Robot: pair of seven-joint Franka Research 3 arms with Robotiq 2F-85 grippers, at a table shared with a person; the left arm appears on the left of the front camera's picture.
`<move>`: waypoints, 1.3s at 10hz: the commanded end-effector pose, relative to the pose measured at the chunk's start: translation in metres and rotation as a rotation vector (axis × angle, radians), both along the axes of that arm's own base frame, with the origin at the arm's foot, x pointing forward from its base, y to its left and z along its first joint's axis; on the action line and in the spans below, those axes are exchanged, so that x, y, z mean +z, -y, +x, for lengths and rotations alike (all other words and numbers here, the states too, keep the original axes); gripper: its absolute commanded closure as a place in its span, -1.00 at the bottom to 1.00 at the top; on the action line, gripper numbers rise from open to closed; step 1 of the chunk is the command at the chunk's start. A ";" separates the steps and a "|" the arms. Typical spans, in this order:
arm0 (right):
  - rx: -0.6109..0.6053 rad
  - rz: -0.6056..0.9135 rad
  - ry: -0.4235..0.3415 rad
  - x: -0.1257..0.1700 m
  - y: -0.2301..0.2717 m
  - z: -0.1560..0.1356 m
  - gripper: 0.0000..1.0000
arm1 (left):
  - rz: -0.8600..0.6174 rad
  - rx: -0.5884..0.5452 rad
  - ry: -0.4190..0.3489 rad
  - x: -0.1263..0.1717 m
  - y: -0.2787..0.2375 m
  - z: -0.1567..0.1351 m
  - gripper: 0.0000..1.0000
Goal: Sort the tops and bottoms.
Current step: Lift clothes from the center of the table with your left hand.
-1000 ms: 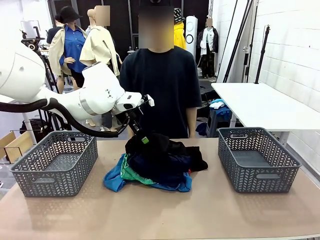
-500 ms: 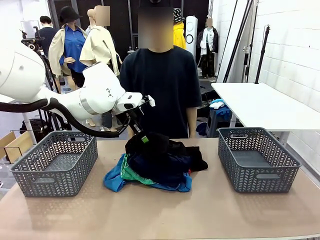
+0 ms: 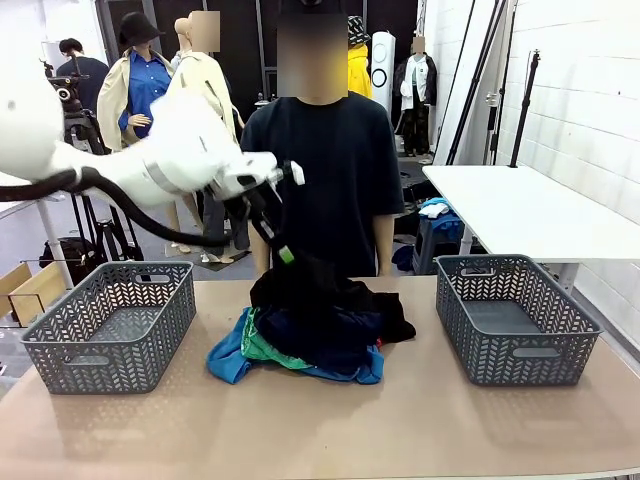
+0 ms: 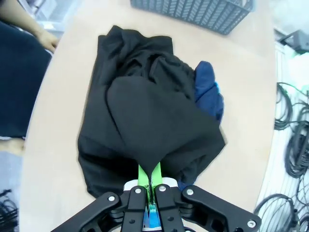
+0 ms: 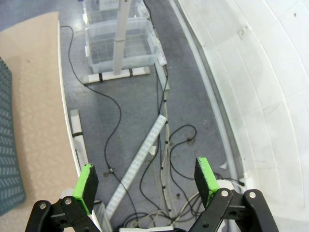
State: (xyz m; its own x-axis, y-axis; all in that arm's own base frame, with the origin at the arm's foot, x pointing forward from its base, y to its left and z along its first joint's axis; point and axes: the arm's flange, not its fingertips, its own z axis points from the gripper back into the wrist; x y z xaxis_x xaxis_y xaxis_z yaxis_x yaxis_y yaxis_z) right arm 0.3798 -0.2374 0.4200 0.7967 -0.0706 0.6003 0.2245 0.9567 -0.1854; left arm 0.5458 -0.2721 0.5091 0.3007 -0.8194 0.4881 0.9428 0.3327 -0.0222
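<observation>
The left basket (image 3: 110,320) stands on the tabletop (image 3: 320,430), and I see nothing in it. Over the pile in the middle hangs my left pincer (image 3: 286,254), clamped tight on a thin fold of the black garment (image 3: 322,292). The cloth rises to the pads in a narrow peak, while most of it lies spread over the heap. Beneath it, all touching, lie the navy trousers (image 3: 335,335), the green shorts (image 3: 262,350) and a blue piece (image 3: 228,365). A person (image 3: 320,150) stands just behind the pile. The right basket (image 3: 515,318) sits well apart from the clothes. My right pincer (image 5: 147,178) stands wide apart, holding nothing and pointing at the floor beside the tabletop's edge.

I judge the grip the weak point. It takes only a pinch of fabric, so the garment's own weight could pull it free as I lift. The black cloth drapes over the others, so it may drag the trousers or the blue piece along, and a wrong item could land in a basket. A long trailing end could also catch on a basket rim. I cannot tell from here which basket is meant for bottoms
</observation>
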 end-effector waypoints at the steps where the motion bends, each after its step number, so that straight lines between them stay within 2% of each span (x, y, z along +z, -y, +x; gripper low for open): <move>1: -0.002 0.002 0.000 0.000 0.001 -0.001 -1.00 | 0.012 0.007 0.098 0.081 -0.006 -0.007 1.00; 3: -0.002 0.002 0.000 0.000 0.001 -0.001 -1.00 | 0.019 0.026 0.266 0.171 0.008 -0.035 1.00; 6: -0.002 0.002 0.000 0.000 0.001 -0.001 -1.00 | 0.005 0.118 0.471 0.280 0.018 -0.070 1.00; 7: -0.002 0.002 0.000 0.000 0.001 -0.001 -1.00 | -0.029 0.141 0.494 0.314 0.020 -0.079 1.00; 8: -0.002 0.002 0.000 0.000 0.001 -0.001 -1.00 | -0.038 0.225 0.556 0.346 0.023 -0.090 1.00; 12: -0.002 0.002 0.000 0.000 0.001 -0.001 -1.00 | -0.124 0.423 0.668 0.441 0.015 -0.142 1.00; 13: -0.002 0.002 0.000 0.000 0.001 -0.001 -1.00 | -0.141 0.444 0.678 0.451 0.014 -0.152 1.00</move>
